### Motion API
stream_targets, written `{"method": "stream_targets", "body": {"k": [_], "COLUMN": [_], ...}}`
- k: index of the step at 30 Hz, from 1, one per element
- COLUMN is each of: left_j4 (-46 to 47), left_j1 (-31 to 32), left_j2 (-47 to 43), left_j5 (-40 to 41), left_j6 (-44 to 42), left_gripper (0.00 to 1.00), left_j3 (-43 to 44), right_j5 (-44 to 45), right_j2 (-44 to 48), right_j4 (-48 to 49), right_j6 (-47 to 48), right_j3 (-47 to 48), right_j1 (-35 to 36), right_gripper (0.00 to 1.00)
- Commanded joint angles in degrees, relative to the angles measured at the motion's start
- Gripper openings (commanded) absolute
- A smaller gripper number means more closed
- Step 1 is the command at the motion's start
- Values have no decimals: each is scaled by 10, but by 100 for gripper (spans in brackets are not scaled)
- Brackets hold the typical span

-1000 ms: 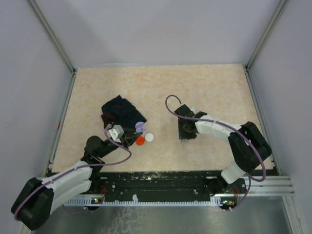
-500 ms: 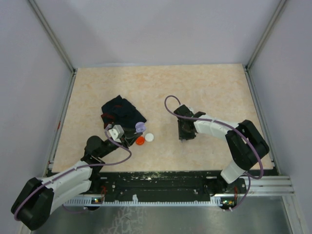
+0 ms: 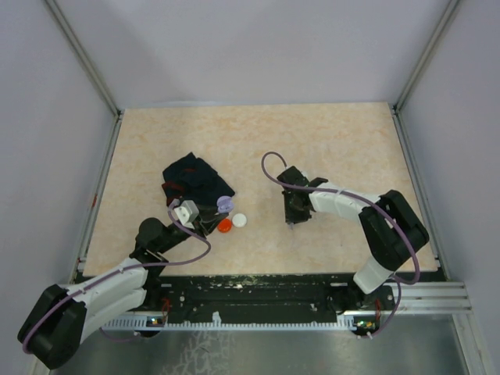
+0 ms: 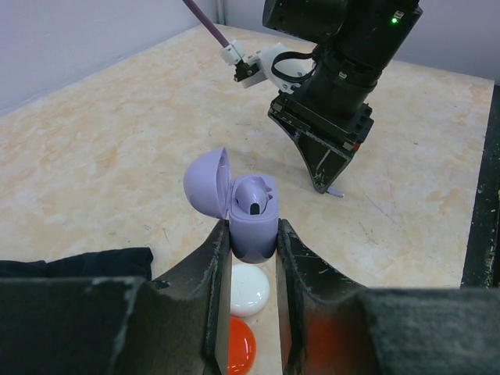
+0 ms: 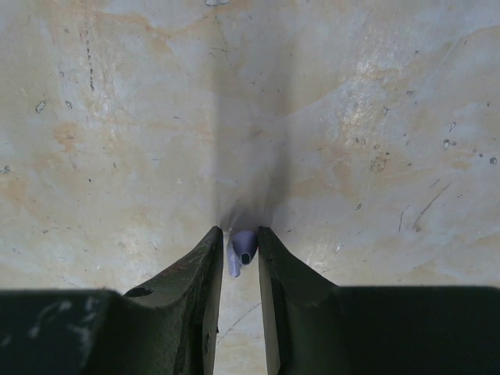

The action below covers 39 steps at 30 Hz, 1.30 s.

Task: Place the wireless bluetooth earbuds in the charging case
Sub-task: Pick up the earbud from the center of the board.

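Note:
My left gripper [image 4: 251, 228] is shut on a lavender charging case [image 4: 253, 215] and holds it upright above the table. Its lid [image 4: 207, 183] is open to the left, and one lavender earbud [image 4: 255, 195] sits inside. The case also shows in the top view [image 3: 225, 203]. My right gripper [image 5: 239, 244] is part open around a second lavender earbud [image 5: 244, 248], tips pointing down just above the table surface. In the left wrist view the right gripper [image 4: 324, 181] stands behind and right of the case, the earbud [image 4: 335, 191] at its tips. No other earbuds are visible.
A white round disc [image 3: 239, 220] and a red round disc [image 3: 225, 226] lie on the table under the left gripper. A black cloth [image 3: 191, 178] lies to their far left. The table [image 3: 344, 141] has walls on three sides.
My right gripper has shifted slightly left, toward the case, with the earbud between its open fingers. The left arm and case have not moved.

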<state>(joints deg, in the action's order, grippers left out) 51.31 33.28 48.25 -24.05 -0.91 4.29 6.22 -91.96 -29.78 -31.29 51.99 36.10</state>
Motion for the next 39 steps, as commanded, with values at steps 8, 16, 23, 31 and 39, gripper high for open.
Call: {"method": "stream_targets", "body": {"k": [8,16,23,31,39], "left_j4": [11,12,12,14,13], "left_j1": [2,2,2,2,2], "left_j2": [-3,-3,-4,1,-4], "left_j5": [-6,-8,-7,-10,-9], "left_j6": [3,5,4,6,5], "left_gripper": [0,0,0,0,0], "left_j3": [-5,-5,-6,-5,-7], "right_j5": [15,42,40,29,21], "right_j2": [-61,-91,-94,-93,-85], "right_j4": [-23,-65,-79,-87,-95], "right_j6": [11,13,19,26,35], "right_j3": [30,57,59,57,59], "right_j1": [22,53,57,62,64], "right_gripper": [24,24,25,27,27]}}
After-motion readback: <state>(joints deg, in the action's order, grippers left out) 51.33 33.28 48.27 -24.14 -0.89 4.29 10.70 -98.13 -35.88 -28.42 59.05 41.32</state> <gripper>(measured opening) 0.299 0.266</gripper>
